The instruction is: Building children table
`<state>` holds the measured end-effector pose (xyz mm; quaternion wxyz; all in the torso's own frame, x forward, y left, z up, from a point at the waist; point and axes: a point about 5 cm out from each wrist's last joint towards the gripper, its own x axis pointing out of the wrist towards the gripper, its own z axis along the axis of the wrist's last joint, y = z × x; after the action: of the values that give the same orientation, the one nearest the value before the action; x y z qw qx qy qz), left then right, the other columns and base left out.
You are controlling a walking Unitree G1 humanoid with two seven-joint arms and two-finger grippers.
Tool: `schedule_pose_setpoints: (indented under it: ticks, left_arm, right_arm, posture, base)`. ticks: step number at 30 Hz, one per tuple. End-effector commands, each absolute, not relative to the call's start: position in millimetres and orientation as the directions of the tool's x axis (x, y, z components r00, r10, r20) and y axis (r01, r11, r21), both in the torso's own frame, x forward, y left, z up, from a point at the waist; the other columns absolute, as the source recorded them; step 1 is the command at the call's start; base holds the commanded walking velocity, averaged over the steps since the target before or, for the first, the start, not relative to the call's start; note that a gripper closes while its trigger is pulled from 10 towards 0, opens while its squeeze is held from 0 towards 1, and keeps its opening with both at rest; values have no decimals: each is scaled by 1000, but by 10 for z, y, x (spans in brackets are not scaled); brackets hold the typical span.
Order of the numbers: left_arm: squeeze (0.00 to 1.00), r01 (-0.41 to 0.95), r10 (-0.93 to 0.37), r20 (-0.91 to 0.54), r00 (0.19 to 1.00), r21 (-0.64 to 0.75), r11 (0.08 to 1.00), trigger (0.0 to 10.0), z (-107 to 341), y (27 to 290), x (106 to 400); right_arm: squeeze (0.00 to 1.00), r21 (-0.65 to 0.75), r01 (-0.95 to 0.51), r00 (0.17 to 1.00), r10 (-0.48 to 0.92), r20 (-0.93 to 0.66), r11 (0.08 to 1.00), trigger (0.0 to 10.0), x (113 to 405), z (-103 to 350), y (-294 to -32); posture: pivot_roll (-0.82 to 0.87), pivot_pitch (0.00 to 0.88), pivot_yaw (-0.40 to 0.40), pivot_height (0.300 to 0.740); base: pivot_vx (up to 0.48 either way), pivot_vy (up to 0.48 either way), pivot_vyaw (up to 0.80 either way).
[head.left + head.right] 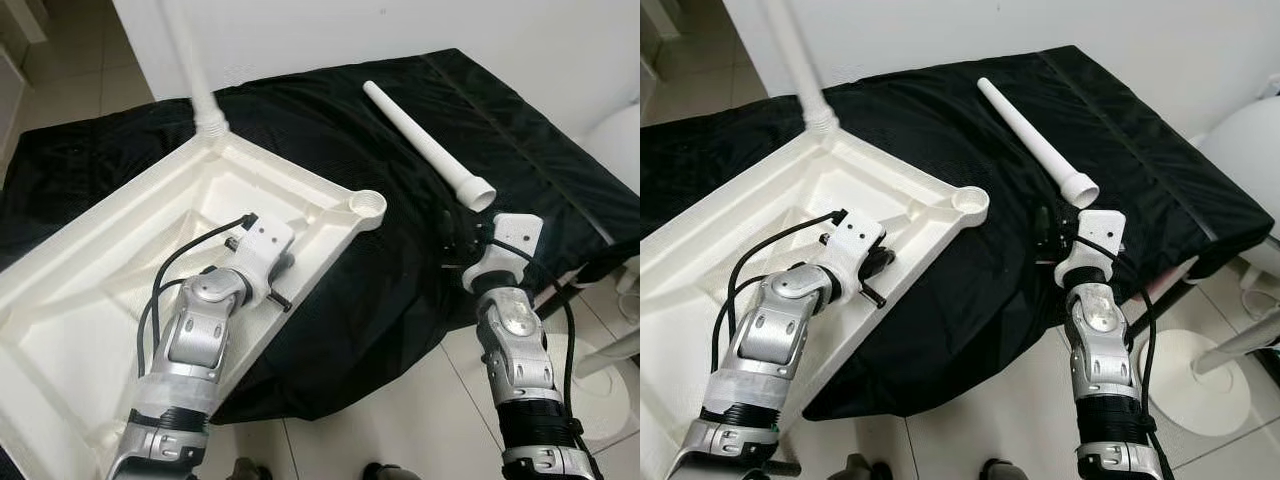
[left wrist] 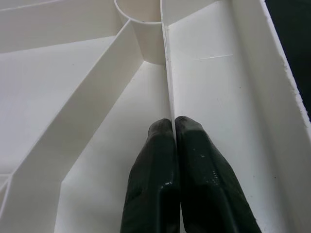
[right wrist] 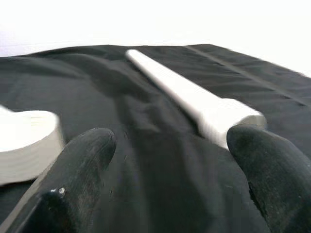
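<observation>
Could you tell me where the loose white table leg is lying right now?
The loose table leg lies on the black cloth just ahead of the right gripper, right of the tabletop's empty corner socket.

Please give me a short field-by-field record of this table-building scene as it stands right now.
Surface: black cloth
Tabletop: white plastic tabletop, underside up, one leg already standing in its far corner
Empty socket: round corner socket, nothing in it
Loose leg: second leg lying on the cloth
Left gripper: jaws shut on a thin rib inside the tabletop
Right gripper: jaws open, just short of the loose leg's wide end
</observation>
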<state>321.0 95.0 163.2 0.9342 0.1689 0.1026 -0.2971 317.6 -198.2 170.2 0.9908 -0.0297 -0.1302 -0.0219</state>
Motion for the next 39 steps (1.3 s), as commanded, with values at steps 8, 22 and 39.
schedule_pose_setpoints:
  ticks: [8, 22, 39]
  left_arm:
    - [0, 608, -574, -205, 793, 341, 717, 10000, 1810, 791, 3189]
    - [0, 641, -642, -137, 754, 366, 675, 10000, 1953, 612, 3180]
    - [0, 677, -705, 73, 706, 226, 701, 10000, 2239, 569, 3104]
  right_arm:
    - [0, -36, 54, 966, -43, 256, 998, 10000, 3176, 1670, -1980]
    - [0, -23, 53, 963, -45, 264, 998, 10000, 3192, 1675, -1955]
    - [0, 70, 256, 897, -264, 354, 964, 10000, 3206, 1884, -2327]
  posture:
    - [-15, 128, 75, 740]
    - [-11, 121, 82, 740]
    - [-8, 102, 63, 740]
  base:
    - [0, 0, 0]
    - [0, 0, 0]
    - [0, 0, 0]
